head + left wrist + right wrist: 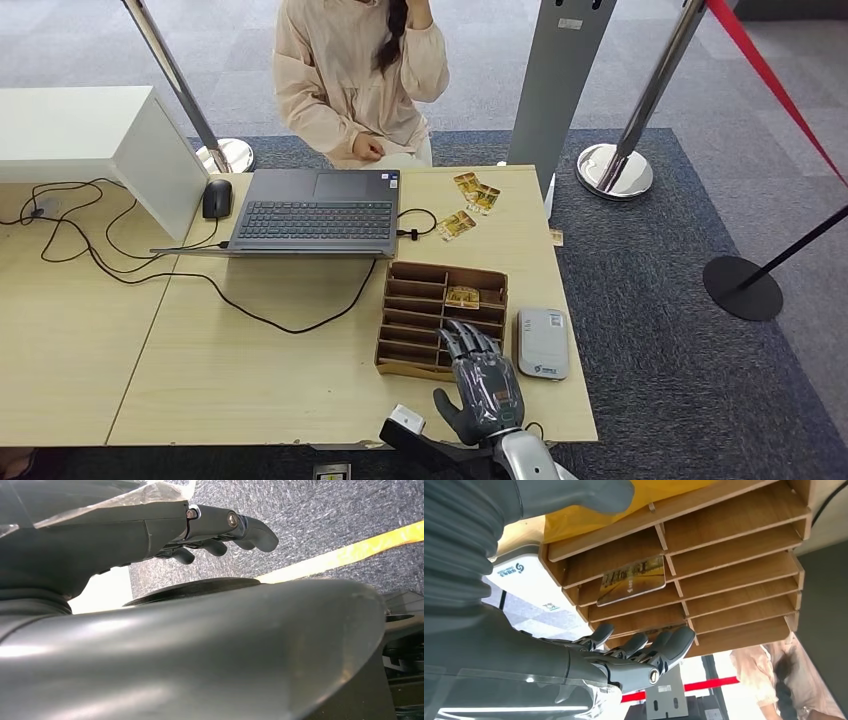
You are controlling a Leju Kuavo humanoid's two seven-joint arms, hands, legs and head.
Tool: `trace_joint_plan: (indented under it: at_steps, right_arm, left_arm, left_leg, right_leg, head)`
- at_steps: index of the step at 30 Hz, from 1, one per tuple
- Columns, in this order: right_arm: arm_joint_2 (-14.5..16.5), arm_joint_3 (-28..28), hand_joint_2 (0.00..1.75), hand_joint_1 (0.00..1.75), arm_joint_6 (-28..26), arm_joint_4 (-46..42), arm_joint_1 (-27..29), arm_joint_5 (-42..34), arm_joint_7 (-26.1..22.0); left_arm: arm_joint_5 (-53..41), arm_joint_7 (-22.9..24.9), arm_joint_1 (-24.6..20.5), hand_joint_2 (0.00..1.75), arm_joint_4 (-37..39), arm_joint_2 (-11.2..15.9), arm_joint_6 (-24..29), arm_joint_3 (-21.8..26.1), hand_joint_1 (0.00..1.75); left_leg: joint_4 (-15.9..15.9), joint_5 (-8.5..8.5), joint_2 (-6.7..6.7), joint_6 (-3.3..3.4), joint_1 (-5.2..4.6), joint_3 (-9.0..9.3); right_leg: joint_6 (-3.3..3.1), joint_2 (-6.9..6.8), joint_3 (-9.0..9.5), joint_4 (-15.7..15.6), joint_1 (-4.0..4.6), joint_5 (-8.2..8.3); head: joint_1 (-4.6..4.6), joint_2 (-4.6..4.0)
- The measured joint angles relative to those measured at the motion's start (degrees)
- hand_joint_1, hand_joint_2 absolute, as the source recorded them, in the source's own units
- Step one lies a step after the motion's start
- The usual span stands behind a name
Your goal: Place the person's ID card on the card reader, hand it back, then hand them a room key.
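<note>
My right hand (480, 385) hovers over the table's near edge with its fingers spread and empty, fingertips at the front of a wooden slotted organizer (440, 318). Two room key cards lie in slots of that organizer (734, 550), and one of them (631, 580) sits just beyond my fingers (644, 650). The grey-white card reader (542, 342) lies right of the organizer, next to my hand. Loose cards (478, 193) and another card (456, 224) lie near the far table edge. The person (350, 80) sits across the table. My left hand (220, 530) hangs over carpet, holding nothing.
An open laptop (315, 212) with a cable, a mouse (216, 198) and a white box (90, 140) occupy the far left of the table (250, 390). Stanchion bases (614, 170) with red ropes stand on the carpet to the right.
</note>
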Motion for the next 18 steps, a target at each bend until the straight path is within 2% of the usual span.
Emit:
trace_joint_plan:
  at_steps: [9, 15, 18]
  right_arm:
    - [-0.1, 0.1, 1.75, 0.43, 1.0, 0.6, -0.2, 0.2, 1.0]
    - [-0.7, 0.0, 1.75, 0.55, 1.5, 0.6, -0.7, 0.4, 1.2]
    - [-0.7, 0.0, 1.75, 0.68, 1.4, 0.6, -0.7, 1.0, 1.2]
  left_arm:
    - [0.1, 0.0, 0.0, 0.0, 0.0, 0.2, -0.2, 0.0, 0.0]
    - [0.1, 0.0, 0.0, 0.0, 0.0, 0.3, -0.2, 0.0, 0.0]
    - [0.1, 0.0, 0.1, 0.0, 0.0, 0.3, -0.2, 0.0, 0.0]
  left_leg:
    - [0.0, 0.0, 0.0, 0.0, 0.0, 0.0]
    - [0.0, 0.0, 0.0, 0.0, 0.0, 0.0]
    - [0.0, 0.0, 0.0, 0.0, 0.0, 0.0]
  right_leg:
    - [0.0, 0.0, 0.0, 0.0, 0.0, 0.0]
    - [0.0, 0.0, 0.01, 0.0, 0.0, 0.0]
    - [0.0, 0.0, 0.01, 0.0, 0.0, 0.0]
  head:
    - [0.01, 0.0]
    - [0.01, 0.0]
    - [0.0, 0.0]
